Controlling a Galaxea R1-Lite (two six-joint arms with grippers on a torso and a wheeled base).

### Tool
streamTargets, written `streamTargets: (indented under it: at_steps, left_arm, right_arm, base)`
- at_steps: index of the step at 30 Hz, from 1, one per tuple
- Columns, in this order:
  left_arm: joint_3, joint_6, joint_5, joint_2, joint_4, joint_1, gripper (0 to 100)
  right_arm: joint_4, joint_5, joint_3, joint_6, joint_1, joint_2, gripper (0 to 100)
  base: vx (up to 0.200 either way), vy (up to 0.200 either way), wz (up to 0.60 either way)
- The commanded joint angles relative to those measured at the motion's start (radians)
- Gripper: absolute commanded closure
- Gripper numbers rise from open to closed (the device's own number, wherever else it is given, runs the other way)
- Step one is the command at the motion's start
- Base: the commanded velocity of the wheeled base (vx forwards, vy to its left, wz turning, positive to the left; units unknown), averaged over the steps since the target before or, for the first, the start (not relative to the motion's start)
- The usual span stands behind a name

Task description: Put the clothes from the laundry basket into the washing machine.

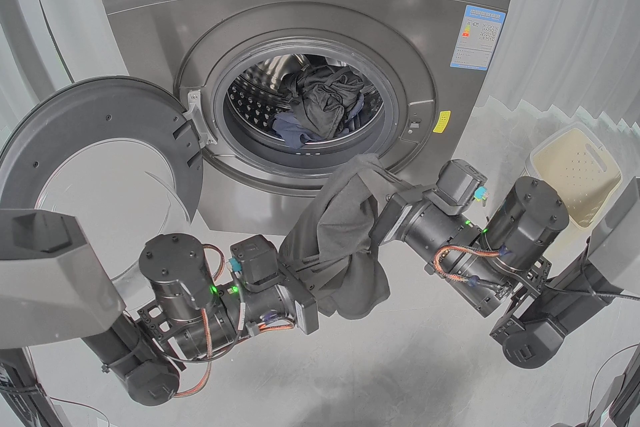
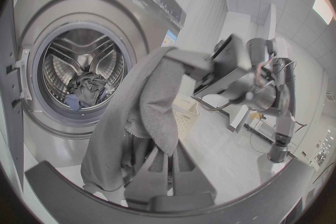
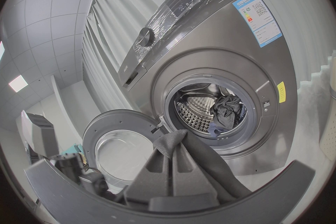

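Pale curtains and a grey floor frame the grey front-loading washing machine (image 1: 300, 1), its round door (image 1: 100, 135) hanging open at the left. Below it the left gripper (image 2: 170, 156) is clamped on the lower end of a dark grey cloth garment (image 1: 340, 228), which slants up to the right gripper (image 3: 172, 156), likewise pinched shut on it just under the drum mouth (image 1: 253, 101), where dark clothes (image 1: 327, 101) lie. The opening is ahead and above, with the right arm nearer, and a cream perforated laundry basket (image 1: 577, 171) stands far right.
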Motion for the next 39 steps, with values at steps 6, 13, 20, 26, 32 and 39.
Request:
streamTargets:
  at_steps: [6, 13, 20, 26, 32, 39]
  left_arm:
    - [0.068, 0.001, -0.007, -0.095, -0.001, -0.006, 100]
    - [0.127, 0.006, -0.001, -0.188, 0.001, -0.001, 100]
    - [0.144, 0.003, -0.012, -0.3, 0.002, 0.062, 100]
    - [0.081, -0.003, -0.013, -0.316, 0.004, 0.123, 100]
    - [0.004, -0.023, -0.001, -0.32, 0.002, 0.122, 100]
    - [-0.03, -0.045, 0.002, -0.346, 0.004, 0.114, 100]
  right_arm:
    - [0.0, -0.012, -0.014, -0.002, -0.007, 0.026, 100]
    - [0.0, -0.011, 0.02, -0.009, -0.024, 0.024, 100]
    - [0.0, 0.009, 0.138, -0.076, -0.038, -0.022, 0]
    - [0.0, 0.074, 0.317, -0.108, -0.03, -0.073, 0]
    - [0.0, 0.071, 0.333, -0.11, -0.029, -0.042, 0]
    - [0.0, 0.068, 0.317, -0.116, -0.026, 0.029, 0]
  base:
    - [0.0, 0.0, 0.0]
    - [0.0, 0.0, 0.0]
    - [0.0, 0.0, 0.0]
    - [0.0, 0.0, 0.0]
    - [0.0, 0.0, 0.0]
    - [0.0, 0.0, 0.0]
